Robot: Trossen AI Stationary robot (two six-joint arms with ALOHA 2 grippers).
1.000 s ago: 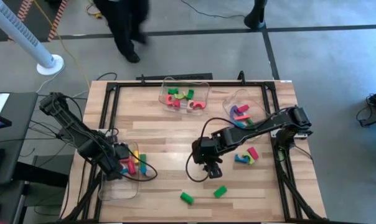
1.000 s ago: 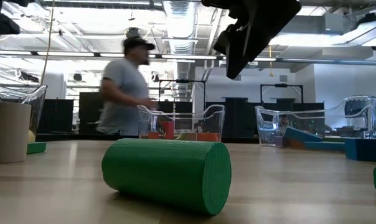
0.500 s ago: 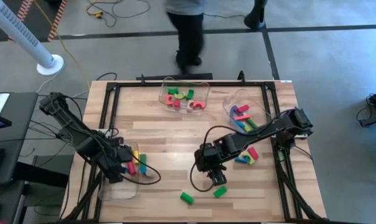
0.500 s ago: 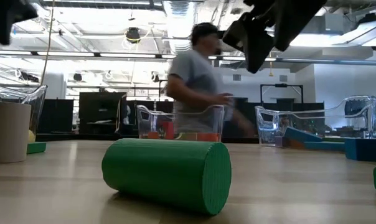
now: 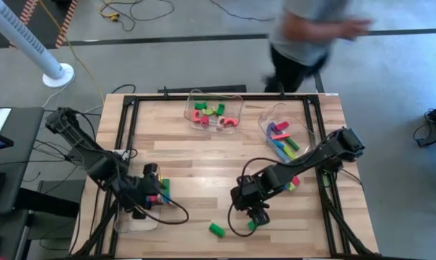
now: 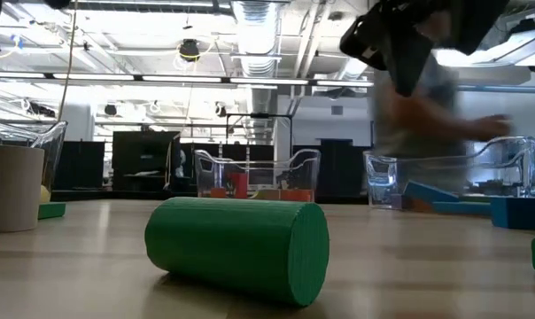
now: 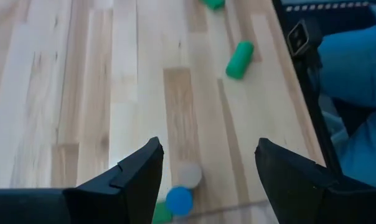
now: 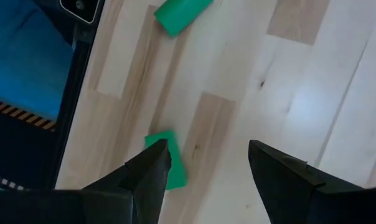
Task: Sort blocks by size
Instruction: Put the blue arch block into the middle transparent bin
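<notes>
The right gripper (image 5: 255,218), fingers apart and empty, hovered over the small green wooden block (image 8: 168,167), which lay beside one fingertip, probably off-centre. Centring the jaws before descending would likely secure it.

both arms hover above the table, left gripper (image 5: 151,196) and right gripper (image 5: 257,217) jaws apart

No words, labels, brand marks or numbers can be read on anything in these pictures.
</notes>
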